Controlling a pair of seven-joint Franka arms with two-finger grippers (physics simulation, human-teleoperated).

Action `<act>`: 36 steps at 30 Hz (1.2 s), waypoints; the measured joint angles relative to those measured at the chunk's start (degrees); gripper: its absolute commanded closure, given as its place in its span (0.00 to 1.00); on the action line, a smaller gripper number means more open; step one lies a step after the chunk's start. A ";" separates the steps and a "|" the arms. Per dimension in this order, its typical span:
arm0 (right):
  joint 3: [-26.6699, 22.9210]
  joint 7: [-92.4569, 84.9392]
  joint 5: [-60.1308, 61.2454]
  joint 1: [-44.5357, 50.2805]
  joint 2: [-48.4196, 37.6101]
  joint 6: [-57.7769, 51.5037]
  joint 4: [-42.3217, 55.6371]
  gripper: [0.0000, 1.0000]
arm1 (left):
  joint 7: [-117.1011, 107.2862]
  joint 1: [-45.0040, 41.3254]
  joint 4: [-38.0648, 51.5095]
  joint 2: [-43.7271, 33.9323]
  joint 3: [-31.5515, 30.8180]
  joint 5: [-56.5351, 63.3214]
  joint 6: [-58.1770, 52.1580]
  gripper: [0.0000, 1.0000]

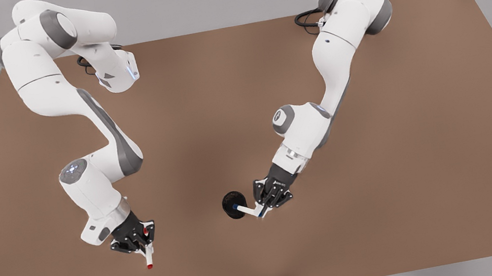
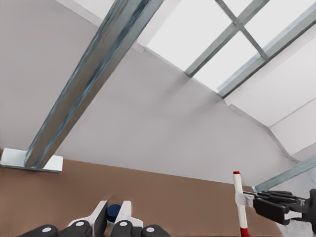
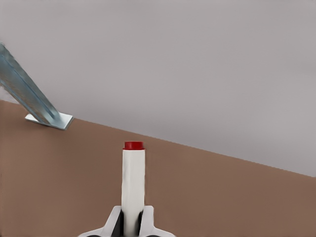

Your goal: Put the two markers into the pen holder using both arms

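The left gripper (image 1: 263, 209) clamps the blue marker (image 1: 247, 210) with its end over the black cup (image 1: 233, 204), while the right gripper (image 1: 145, 245) grips the red marker (image 1: 149, 259) well apart above the table (image 1: 384, 185)

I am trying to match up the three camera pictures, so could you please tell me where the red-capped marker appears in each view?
Front view: the red-capped marker juts from the right gripper, toward the front view's lower left.
Left wrist view: it stands upright in that gripper, seen farther off.
Right wrist view: it rises between the gripper's fingers.
Shared landmark: the brown table.
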 measured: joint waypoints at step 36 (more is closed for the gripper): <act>-10.93 10.43 -0.65 26.98 6.03 21.84 -0.36 0.79 | -2.65 14.23 -1.54 -38.08 19.13 25.59 -80.28 0.00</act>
